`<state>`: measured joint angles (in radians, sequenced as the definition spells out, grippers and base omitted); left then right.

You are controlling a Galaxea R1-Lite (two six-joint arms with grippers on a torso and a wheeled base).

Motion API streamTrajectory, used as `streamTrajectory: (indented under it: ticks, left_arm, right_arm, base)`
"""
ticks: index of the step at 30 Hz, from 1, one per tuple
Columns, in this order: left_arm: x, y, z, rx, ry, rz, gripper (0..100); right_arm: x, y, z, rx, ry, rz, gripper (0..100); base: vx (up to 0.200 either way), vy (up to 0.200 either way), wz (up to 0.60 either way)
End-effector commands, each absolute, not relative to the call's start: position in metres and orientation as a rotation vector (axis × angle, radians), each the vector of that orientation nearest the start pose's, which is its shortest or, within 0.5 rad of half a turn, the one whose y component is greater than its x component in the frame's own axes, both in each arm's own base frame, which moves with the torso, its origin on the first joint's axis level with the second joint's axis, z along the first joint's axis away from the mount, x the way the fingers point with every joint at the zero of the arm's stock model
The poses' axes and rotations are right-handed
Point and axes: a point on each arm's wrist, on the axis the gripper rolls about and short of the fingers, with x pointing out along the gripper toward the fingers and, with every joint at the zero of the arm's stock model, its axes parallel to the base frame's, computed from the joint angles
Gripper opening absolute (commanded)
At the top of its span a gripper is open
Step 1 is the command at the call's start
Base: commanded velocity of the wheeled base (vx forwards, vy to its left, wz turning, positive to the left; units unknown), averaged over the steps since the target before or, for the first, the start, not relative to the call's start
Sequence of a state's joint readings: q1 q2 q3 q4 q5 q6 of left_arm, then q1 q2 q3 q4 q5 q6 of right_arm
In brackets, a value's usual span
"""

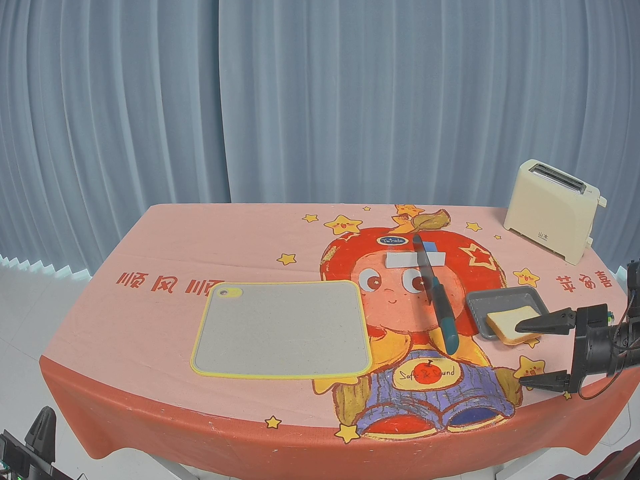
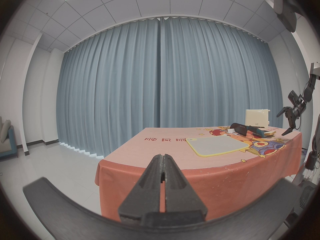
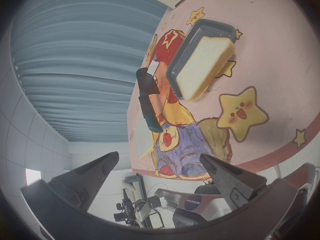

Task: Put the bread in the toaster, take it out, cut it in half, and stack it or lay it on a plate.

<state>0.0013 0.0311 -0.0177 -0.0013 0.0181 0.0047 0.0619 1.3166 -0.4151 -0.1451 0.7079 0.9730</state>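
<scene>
Looks like the bread grab is up next. Best bet for the right gripper (image 1: 533, 355) is to come in level, straddle the slice's edges and squeeze gently so it doesn't squash. Its jaws are spread wide and hold nothing, at the frame's lower right. The bread (image 1: 512, 323) lies in the grey tray (image 1: 495, 300), just upper-left of the top fingertip.

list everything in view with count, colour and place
curtain: 1, blue-grey, backdrop
tablecloth: 1, orange-pink, cartoon print, before the curtain
toaster: 1, cream, tablecloth's far right corner
tray: 1, dark grey, right side, nearer than toaster
bread: 1 slice, pale, on tray's near corner
knife: 1, dark blade, teal handle, left of tray
cutting board: 1, grey, yellow rim, left of knife
right hand: 1, black, open, beside tray
left hand: 1, black, shut, off front left corner
</scene>
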Motion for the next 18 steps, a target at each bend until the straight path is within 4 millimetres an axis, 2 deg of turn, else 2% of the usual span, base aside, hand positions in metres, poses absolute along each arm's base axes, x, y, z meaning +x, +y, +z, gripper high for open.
streamTrajectory:
  ticks: [1,18]
  left_arm:
    - [-0.02,0.0,0.076,0.005,0.031,0.02,0]
    - [-0.02,0.0,0.076,0.005,0.031,0.02,0]
  right_arm:
    - [0.162,0.022,0.13,1.138,1.056,0.3,100]
    - [0.187,0.006,0.108,1.211,1.032,0.199,100]
  base:
    - [0.0,0.0,0.0]
    - [0.0,0.0,0.0]
